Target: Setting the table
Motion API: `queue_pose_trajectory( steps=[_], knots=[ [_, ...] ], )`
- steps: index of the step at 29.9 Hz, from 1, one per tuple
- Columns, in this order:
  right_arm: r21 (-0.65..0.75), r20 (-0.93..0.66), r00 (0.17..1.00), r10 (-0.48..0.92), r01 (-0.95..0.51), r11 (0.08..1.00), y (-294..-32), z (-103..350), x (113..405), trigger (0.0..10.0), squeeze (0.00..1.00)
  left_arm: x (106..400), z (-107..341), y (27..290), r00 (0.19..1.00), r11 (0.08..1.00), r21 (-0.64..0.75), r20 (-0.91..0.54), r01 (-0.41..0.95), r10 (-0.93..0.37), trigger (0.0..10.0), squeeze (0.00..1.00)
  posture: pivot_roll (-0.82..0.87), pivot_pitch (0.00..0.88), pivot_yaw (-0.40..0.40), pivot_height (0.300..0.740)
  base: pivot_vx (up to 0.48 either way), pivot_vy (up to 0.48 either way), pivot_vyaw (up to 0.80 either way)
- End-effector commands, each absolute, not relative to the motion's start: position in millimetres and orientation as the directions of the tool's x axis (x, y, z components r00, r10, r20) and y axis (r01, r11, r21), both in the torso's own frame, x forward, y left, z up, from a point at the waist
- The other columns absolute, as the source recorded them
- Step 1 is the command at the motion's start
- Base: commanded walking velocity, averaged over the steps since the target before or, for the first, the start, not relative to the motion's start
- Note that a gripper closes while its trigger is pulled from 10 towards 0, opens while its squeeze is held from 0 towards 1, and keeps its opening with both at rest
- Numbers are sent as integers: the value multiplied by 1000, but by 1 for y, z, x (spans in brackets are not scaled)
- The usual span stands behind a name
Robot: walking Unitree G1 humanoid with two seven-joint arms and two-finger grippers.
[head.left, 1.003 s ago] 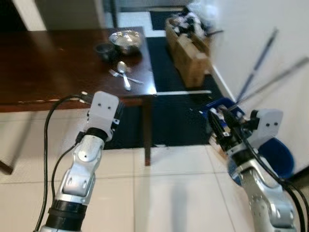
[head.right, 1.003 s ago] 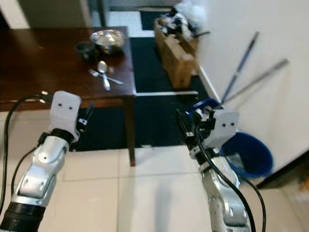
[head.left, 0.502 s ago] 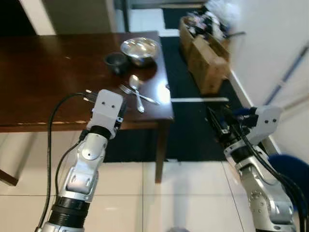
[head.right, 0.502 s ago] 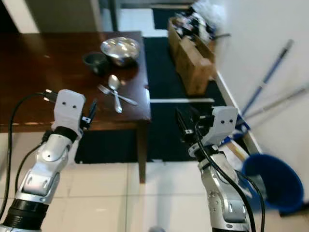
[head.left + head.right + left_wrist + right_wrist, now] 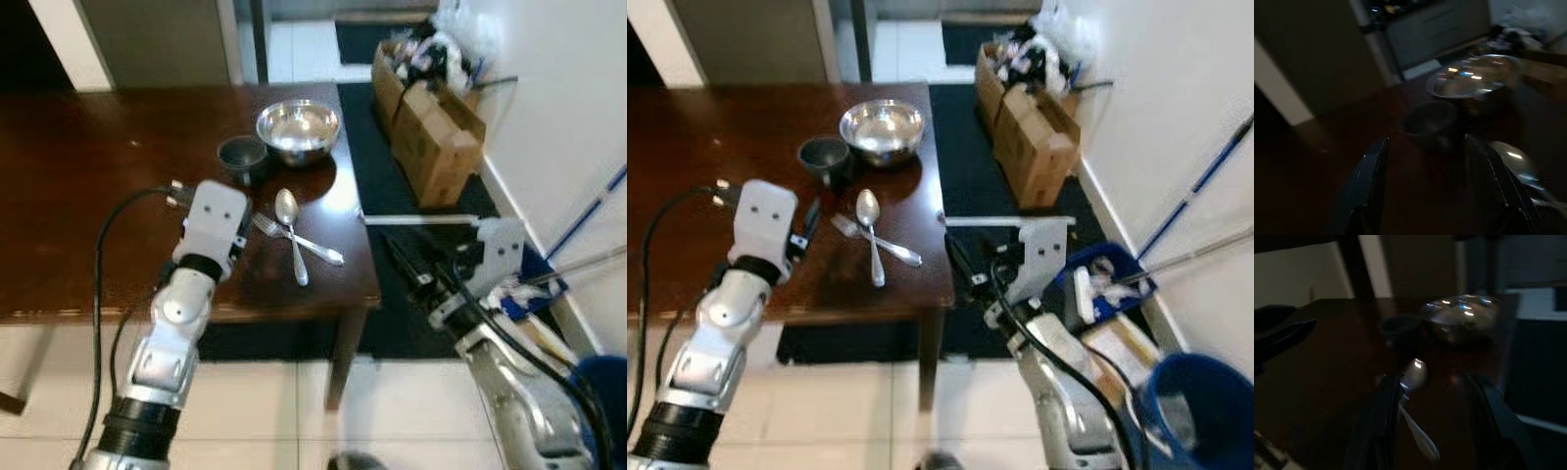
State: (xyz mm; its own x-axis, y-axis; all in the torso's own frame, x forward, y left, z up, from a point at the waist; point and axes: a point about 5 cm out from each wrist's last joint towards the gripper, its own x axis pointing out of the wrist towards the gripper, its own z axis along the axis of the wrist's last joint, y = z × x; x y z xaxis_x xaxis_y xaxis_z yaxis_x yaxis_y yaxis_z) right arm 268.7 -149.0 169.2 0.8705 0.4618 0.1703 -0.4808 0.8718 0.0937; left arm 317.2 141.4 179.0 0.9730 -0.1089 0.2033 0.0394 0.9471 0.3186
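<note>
Head camera has moved since the earlier frames: the dark wooden bench (image 5: 88, 196) now sits lower and larger in view, with its right corner and leg closer to centre frame. The things on the bench keep their arrangement relative to each other.

Steel bowl (image 5: 298, 131) stands near the far right edge of the bench. Small dark cup (image 5: 241, 156) sits just beside it, at the bowl's 8 o'clock. Spoon (image 5: 291, 230) lies at the bowl's 6 o'clock, bowl end toward the steel bowl, handle toward the near edge. Fork (image 5: 299, 240) lies crossed under or against the spoon, handle pointing to 4 o'clock; the two touch where they cross.

Left tool (image 5: 238, 238) is held over the bench, at the spoon's 9 o'clock, near it but apart. In the left wrist view its two black fingers (image 5: 1369, 181) stand apart, nothing between them; the cup and steel bowl show ahead, blurred and dark.

Right tool (image 5: 956, 257) is beyond the bench's right edge, over the dark rug (image 5: 392, 196), at the spoon's 3 o'clock. Earlier it was well to the right of the bench near the blue bin; now it is just beside the bench corner. In the right wrist view its fingers (image 5: 1382, 421) are spread, empty, with the spoon and steel bowl seen past them.

Cardboard boxes (image 5: 431, 117) stand along the white wall at 1 o'clock. A blue bin (image 5: 1195, 411) is at 5 o'clock on the tiled floor (image 5: 59, 392).
</note>
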Motion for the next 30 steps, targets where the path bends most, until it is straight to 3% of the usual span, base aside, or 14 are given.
queue_pose_trajectory(
  steps=[1, 7, 10, 11, 14, 18, 23, 25, 30],
  knots=[
    [105, 158, 844, 513, -531, 841, -140, 167, 266, 10000, 0, 316, 172, 146, 979, 946, 322, 179, 32, -94, 10000, 0, -184, 0, 82, 740, 341, 0, 0],
    [46, 77, 791, 607, -611, 790, -138, 164, 261, 10000, 0, 313, 174, 144, 973, 954, 277, 161, 114, -163, 10000, 0, -183, 0, 81, 740, 0, 0, 0],
    [-27, -39, 785, 619, -620, 784, -151, 155, 258, 10000, 0, 308, 172, 146, 946, 927, 236, 71, 292, -316, 10000, 0, -184, 0, 79, 740, 0, 0, 0],
    [-27, -39, 785, 619, -620, 784, -151, 155, 258, 10000, 0, 308, 172, 146, 946, 927, 236, 71, 292, -316, 10000, 0, -184, 0, 79, 740, 0, 0, 0],
    [-63, -88, 788, 610, -615, 786, -159, 152, 259, 10000, 0, 301, 173, 150, 891, 865, 242, 8, 439, -454, 10000, 0, -186, 0, 70, 740, 0, 0, 0],
    [-7, -125, 787, 604, -609, 793, -160, 146, 264, 10000, 0, 291, 184, 158, 795, 754, 284, -51, 592, -604, 10000, 0, -177, 3, 60, 740, 0, 0, 0],
    [7, -149, 782, 605, -611, 792, -154, 140, 268, 10000, 0, 286, 190, 160, 751, 699, 310, -80, 644, -656, 10000, 0, -165, 7, 57, 740, 0, 0, 0],
    [26, -162, 794, 586, -591, 807, -138, 130, 282, 10000, 0, 276, 192, 153, 699, 638, 325, -111, 698, -707, 10000, 0, -141, 15, 53, 740, 0, 0, 0],
    [13, -194, 819, 539, -548, 837, -129, 122, 298, 10000, 0, 271, 188, 148, 678, 617, 318, -134, 720, -723, 10000, 0, -120, 16, 49, 740, 0, 0, 0]
  ],
)
